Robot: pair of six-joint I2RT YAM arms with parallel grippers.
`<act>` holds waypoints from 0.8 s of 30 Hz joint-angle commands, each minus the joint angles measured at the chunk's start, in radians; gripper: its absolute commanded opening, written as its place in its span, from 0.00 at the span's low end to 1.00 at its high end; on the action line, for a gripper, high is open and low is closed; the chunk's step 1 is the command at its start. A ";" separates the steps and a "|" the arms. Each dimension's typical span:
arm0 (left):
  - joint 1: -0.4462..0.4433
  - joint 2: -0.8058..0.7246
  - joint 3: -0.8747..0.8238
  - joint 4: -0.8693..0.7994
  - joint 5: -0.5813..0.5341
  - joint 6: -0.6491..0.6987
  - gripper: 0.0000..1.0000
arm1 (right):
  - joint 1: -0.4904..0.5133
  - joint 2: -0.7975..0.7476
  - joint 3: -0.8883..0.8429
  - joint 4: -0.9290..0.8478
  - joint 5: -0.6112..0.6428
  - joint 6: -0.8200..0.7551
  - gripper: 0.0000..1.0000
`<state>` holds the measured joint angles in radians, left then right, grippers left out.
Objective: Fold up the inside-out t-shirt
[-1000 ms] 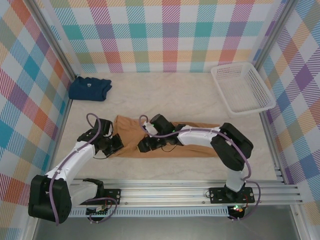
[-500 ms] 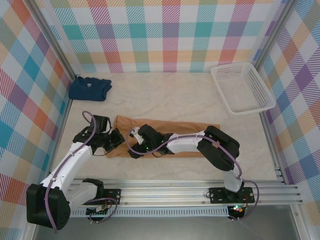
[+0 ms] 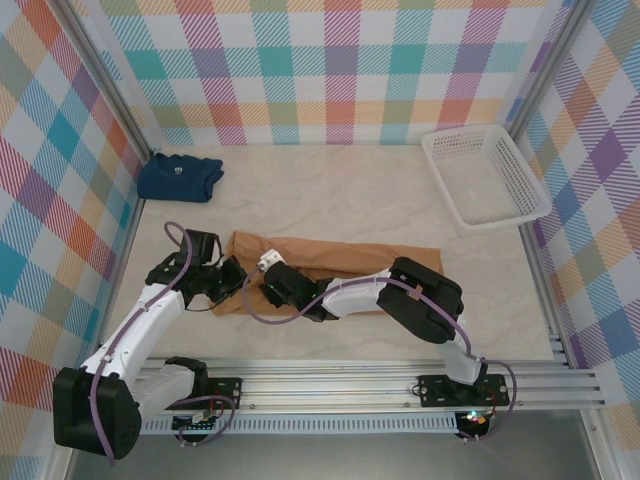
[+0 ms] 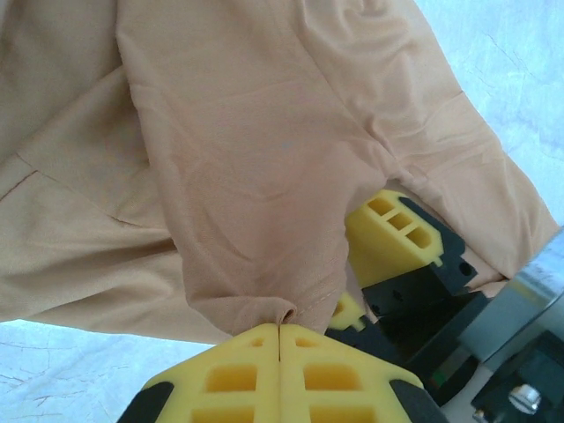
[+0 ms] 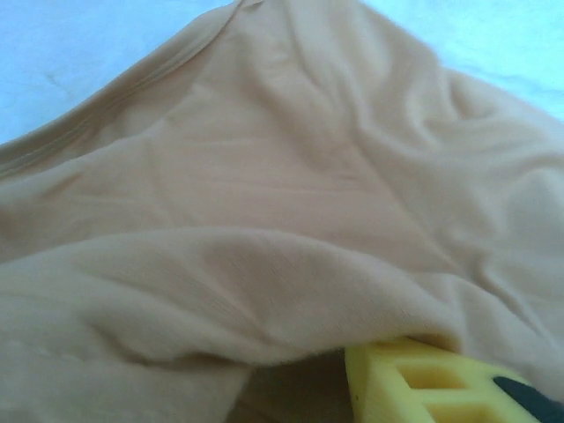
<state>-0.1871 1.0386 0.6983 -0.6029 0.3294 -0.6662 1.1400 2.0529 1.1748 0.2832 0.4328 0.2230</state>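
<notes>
**Both grippers at the left end of the tan t-shirt**

Left gripper (image 4: 279,335): yellow jaws pressed flat together, no gap. A small pucker of tan cloth is pinched right at the seam between them. From that pinch the t-shirt (image 4: 264,132) rises and spreads away from the jaws in loose folds.

Right gripper (image 3: 259,285): just beside the left one, to its right, arm reaching across the cloth. In the left wrist view one yellow finger (image 4: 394,231) of it pokes out from under the hanging cloth, close by the pinch. In the right wrist view a fold of cloth drapes over the same finger, the other finger hidden. These jaws stand partly open, still closing; cannot tell whether they hold the cloth.

Beyond the grippers: the t-shirt lies as a long, narrow band on the table (image 3: 350,200), running from the two grippers off to their right.

Further out: a folded navy shirt (image 3: 180,177) sits well beyond the left gripper, near the back left corner. A white basket (image 3: 485,175) sits well apart, far right.
</notes>
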 commanded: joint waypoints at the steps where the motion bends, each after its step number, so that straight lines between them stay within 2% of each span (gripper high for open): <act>1: 0.013 0.002 0.022 -0.033 0.005 0.003 0.00 | 0.005 -0.037 -0.003 0.013 0.103 0.014 0.37; 14: 0.017 0.011 0.001 -0.043 -0.045 0.045 0.00 | 0.004 -0.152 -0.035 -0.184 -0.027 0.017 0.19; 18: 0.017 0.019 -0.010 -0.041 -0.053 0.054 0.00 | 0.005 -0.167 -0.023 -0.265 -0.052 0.017 0.17; 24: 0.017 0.040 -0.068 0.002 -0.018 0.038 0.00 | 0.004 -0.200 -0.019 -0.373 -0.093 0.022 0.11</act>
<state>-0.1841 1.0615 0.6643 -0.6147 0.2958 -0.6353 1.1404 1.9114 1.1454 -0.0078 0.3725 0.2352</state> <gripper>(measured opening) 0.052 0.118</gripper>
